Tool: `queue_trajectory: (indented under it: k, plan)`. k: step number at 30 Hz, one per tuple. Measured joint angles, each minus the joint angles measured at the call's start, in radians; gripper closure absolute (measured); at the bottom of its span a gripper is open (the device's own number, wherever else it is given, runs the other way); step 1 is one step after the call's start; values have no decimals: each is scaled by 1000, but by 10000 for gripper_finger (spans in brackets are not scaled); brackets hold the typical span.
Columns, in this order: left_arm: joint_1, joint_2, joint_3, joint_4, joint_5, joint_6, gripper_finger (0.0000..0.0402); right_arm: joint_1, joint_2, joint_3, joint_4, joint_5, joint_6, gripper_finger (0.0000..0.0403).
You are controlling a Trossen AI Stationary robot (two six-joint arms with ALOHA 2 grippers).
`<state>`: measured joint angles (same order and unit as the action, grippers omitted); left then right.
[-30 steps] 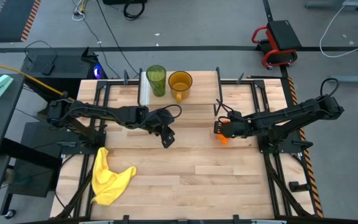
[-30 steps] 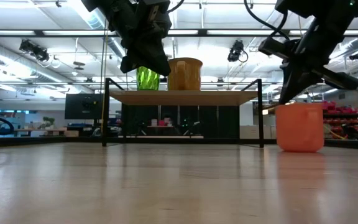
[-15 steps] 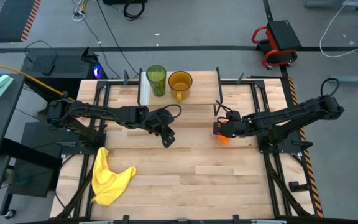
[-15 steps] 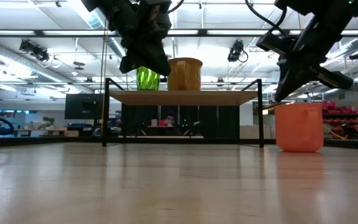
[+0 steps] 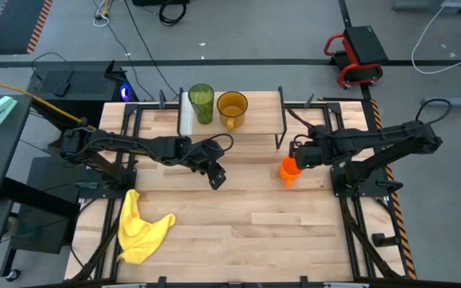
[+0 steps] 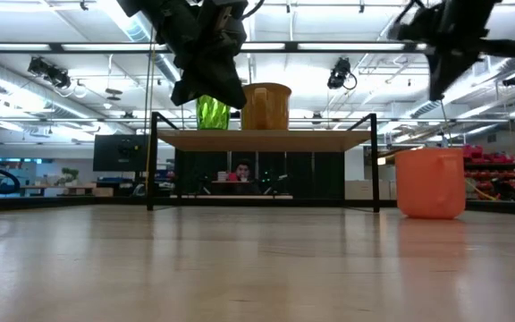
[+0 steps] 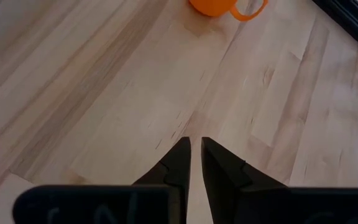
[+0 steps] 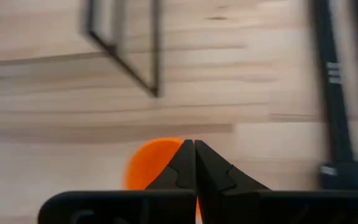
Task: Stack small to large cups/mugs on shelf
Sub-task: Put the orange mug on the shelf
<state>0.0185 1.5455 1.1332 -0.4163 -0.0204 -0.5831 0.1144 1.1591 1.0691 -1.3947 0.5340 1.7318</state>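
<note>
The orange mug (image 5: 289, 170) stands upright on the table right of centre; it also shows in the low view (image 6: 431, 182) and the left wrist view (image 7: 219, 6). The green tumbler (image 5: 201, 102) and the amber mug (image 5: 231, 106) stand on the shelf's top board (image 6: 262, 139) at the far edge. My right gripper (image 5: 296, 153) is shut and empty, raised above and just beyond the orange mug (image 8: 151, 163). My left gripper (image 5: 214, 178) is shut and empty, hovering over the table's middle.
A yellow cloth (image 5: 138, 228) lies crumpled near the table's front left corner. The shelf's thin black legs (image 8: 154, 62) stand close to my right gripper. Bare wooden tabletop (image 5: 246, 232) stretches across the middle and the near side.
My right gripper has risen from the orange mug's rim and drawn back toward the table's far right. The mug has stayed upright in its place on the table.
</note>
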Motion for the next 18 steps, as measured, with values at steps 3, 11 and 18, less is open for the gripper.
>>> queue_trajectory:
  k: [3, 11, 18]
  plan:
    - [0, 0, 0, 0, 0, 1, 355, -30, -1, -43, 8, -40, 8, 402]
    - [0, 0, 0, 0, 0, 20, 352, -130, -4, -200, 205, -125, -44, 402]
    - [-9, 0, 0, -1, 0, 28, 351, -193, -3, -280, 304, -192, -77, 402]
